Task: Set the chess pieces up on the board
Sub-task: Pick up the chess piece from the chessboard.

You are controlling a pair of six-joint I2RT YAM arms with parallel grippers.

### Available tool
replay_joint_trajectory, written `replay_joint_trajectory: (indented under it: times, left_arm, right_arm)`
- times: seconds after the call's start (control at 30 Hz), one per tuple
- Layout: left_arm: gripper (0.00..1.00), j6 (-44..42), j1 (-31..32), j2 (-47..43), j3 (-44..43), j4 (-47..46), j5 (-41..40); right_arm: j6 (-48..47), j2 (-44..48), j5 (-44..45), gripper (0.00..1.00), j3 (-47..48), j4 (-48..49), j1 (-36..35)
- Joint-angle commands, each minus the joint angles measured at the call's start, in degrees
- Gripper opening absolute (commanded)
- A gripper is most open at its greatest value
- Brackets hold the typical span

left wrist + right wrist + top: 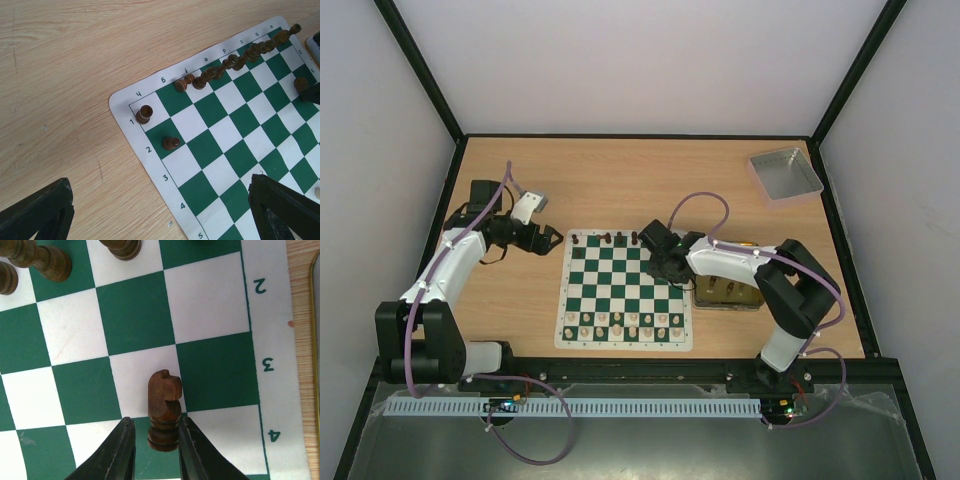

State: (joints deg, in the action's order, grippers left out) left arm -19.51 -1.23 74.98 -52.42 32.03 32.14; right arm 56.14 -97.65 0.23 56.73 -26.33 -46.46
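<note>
Tapering black gripper [155, 422] around carved knight [164, 399]

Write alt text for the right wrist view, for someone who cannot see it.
A dark brown knight sits between the two black fingers of the right end effector, over the green-and-white board near its edge numbered 2 to 4. Whether it is gripped is unclear. More dark pieces stand at upper left.
</note>
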Motion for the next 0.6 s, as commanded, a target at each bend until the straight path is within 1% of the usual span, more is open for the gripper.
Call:
replay_joint_trajectory:
  times: [0.0, 0.57]
  left_arm:
    - [0.95, -0.7, 0.2, -0.4, 0.3, -0.2, 1.3]
    - [0.95, -1.1, 0.2, -0.9, -0.5, 1.2, 0.6]
  right_arm:
    - [0.1, -0.4, 0.8, 0.23, -0.4, -0.4, 0.3]
    - [0.1, -0.4, 0.5, 0.07, -2.1, 1.5, 0.6]
